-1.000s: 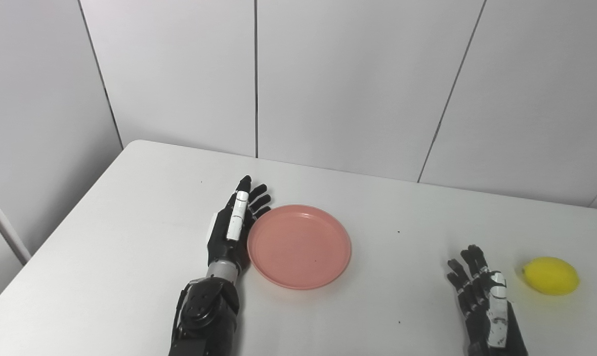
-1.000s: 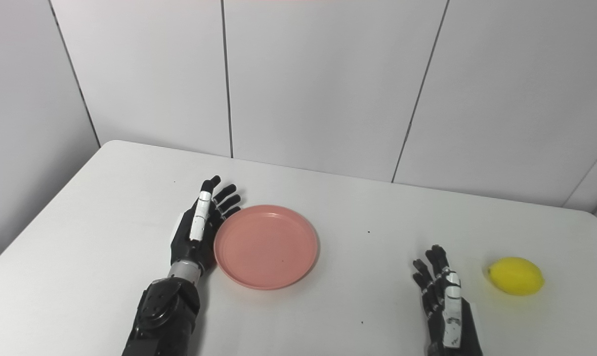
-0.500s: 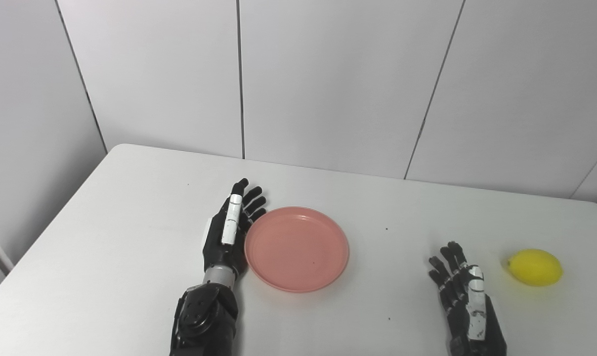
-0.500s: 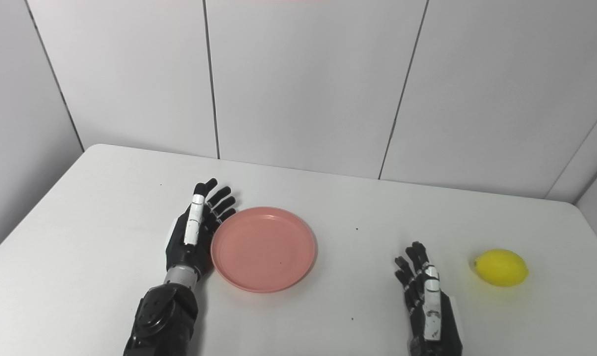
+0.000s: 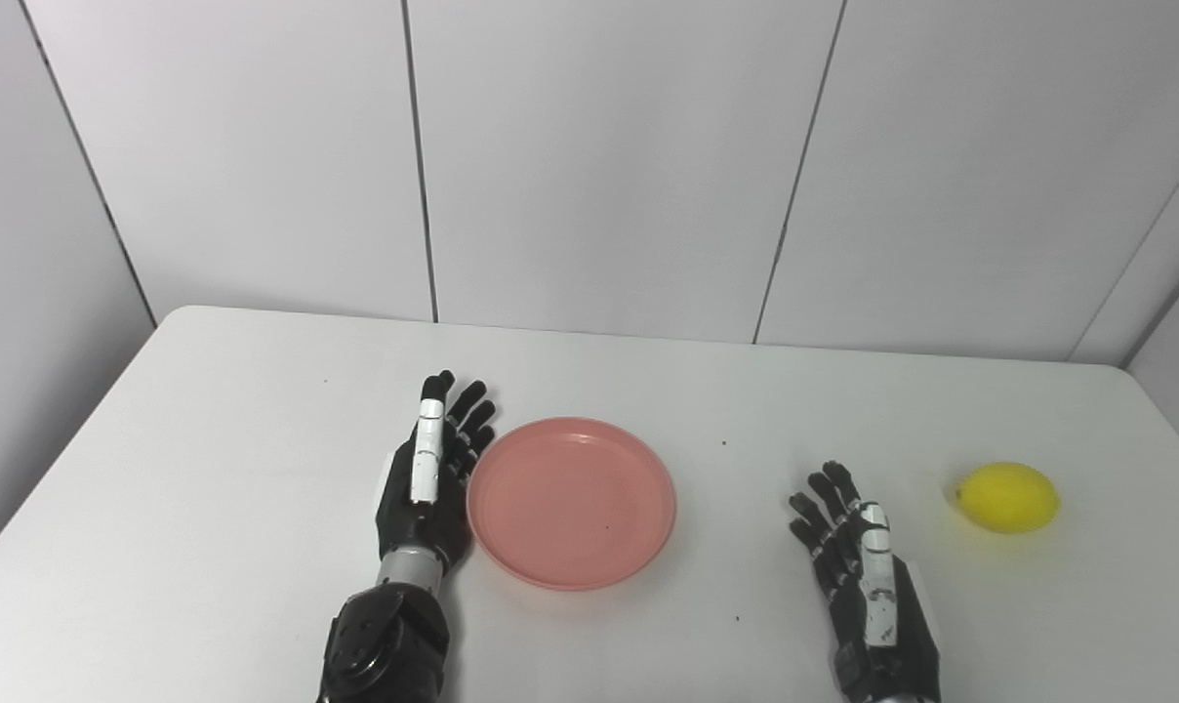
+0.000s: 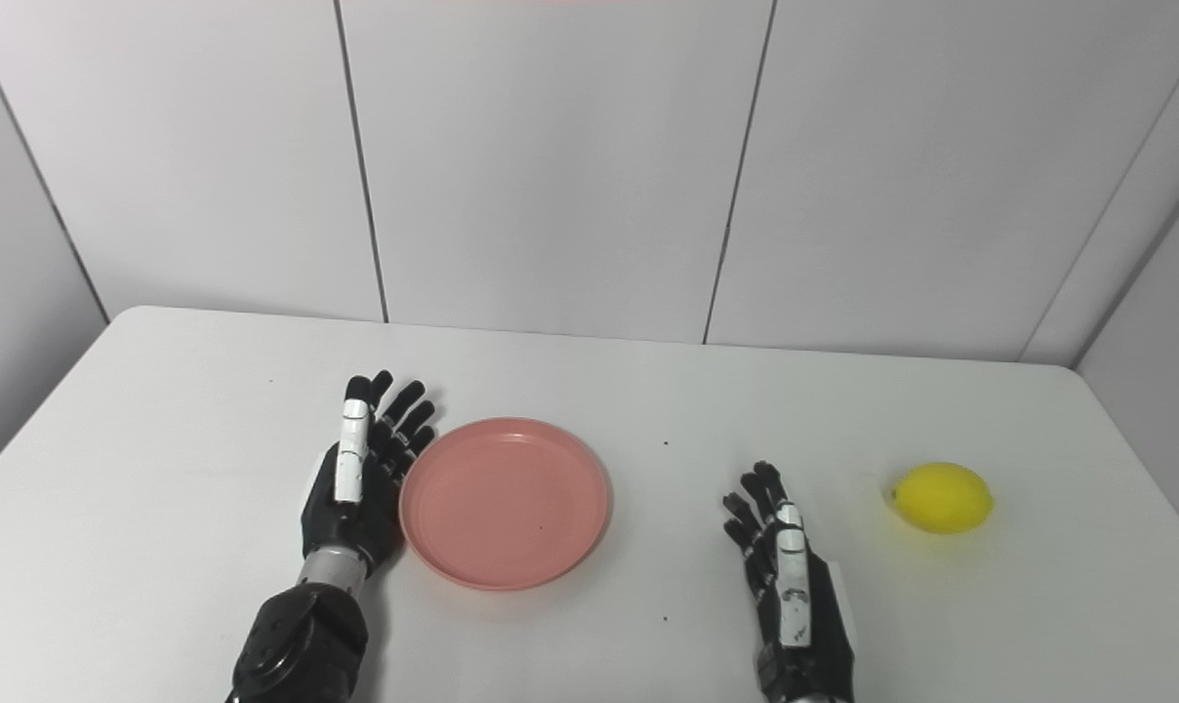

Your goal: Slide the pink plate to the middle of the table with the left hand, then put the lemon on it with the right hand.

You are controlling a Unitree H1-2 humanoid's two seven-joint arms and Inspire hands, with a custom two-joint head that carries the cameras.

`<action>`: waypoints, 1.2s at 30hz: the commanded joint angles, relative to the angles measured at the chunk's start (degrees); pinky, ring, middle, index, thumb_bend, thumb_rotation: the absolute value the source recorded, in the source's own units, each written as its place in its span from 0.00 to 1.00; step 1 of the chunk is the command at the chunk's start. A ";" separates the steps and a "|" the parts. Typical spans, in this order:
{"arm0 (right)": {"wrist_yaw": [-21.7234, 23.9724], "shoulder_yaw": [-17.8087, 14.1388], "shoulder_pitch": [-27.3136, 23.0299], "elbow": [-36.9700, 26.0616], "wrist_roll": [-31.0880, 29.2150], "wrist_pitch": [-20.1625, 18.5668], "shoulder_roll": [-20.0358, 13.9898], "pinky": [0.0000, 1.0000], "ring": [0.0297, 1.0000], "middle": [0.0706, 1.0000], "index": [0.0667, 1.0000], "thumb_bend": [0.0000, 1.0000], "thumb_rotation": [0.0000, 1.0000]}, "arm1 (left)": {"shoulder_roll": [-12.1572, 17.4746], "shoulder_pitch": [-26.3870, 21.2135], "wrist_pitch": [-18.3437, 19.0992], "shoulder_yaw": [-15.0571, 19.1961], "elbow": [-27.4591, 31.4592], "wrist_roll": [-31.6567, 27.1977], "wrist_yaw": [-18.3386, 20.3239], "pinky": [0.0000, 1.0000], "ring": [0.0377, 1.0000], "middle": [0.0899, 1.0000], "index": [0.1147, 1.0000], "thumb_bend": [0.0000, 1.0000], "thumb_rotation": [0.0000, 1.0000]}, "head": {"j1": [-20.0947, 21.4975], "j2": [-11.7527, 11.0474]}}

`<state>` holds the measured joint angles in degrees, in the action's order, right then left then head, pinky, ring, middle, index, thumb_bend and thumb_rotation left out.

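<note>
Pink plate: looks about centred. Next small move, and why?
Probably the right hand should swing right toward the yellow lemon. The round pink plate sits near the middle of the white table and is empty, with the open left hand flat against its left rim. The right hand is open, holds nothing, and stands apart from the lemon, which lies to its right.

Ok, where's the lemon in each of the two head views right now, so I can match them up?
Left eye view: the lemon lies on the table at the far right, right of the right robot hand, apart from it.
Right eye view: the lemon sits right of centre, again right of that hand.
Shared landmark: the pink plate, empty, left of the lemon in both.
</note>
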<state>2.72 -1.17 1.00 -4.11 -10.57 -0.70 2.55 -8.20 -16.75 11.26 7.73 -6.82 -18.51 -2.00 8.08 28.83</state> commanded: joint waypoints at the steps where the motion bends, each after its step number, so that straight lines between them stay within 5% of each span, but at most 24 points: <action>1: -0.33 0.58 1.88 1.96 -0.02 -1.56 1.24 0.92 0.89 0.93 0.91 0.72 0.96 | 0.12 0.49 2.00 -0.39 0.56 -0.13 0.11 0.95 0.89 0.87 0.94 0.71 0.78 | 0.35 0.23; 14: -1.25 1.83 2.68 0.27 1.08 -2.28 2.10 0.91 0.89 0.92 0.91 0.73 0.96 | -0.56 1.87 5.46 -2.41 4.89 0.16 0.50 0.94 0.87 0.86 0.93 0.77 0.75 | 2.74 1.06; 36: -1.66 2.45 2.28 0.17 1.02 -2.31 2.76 0.92 0.89 0.92 0.91 0.73 0.94 | -1.13 3.02 6.04 -3.57 6.52 -0.81 0.93 1.00 0.94 0.92 0.96 0.76 0.75 | 6.58 2.13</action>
<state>1.08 0.94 1.99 -5.46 -9.34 -0.87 4.46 -9.19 -13.33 16.48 4.25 -0.71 -18.90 -1.60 14.67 30.94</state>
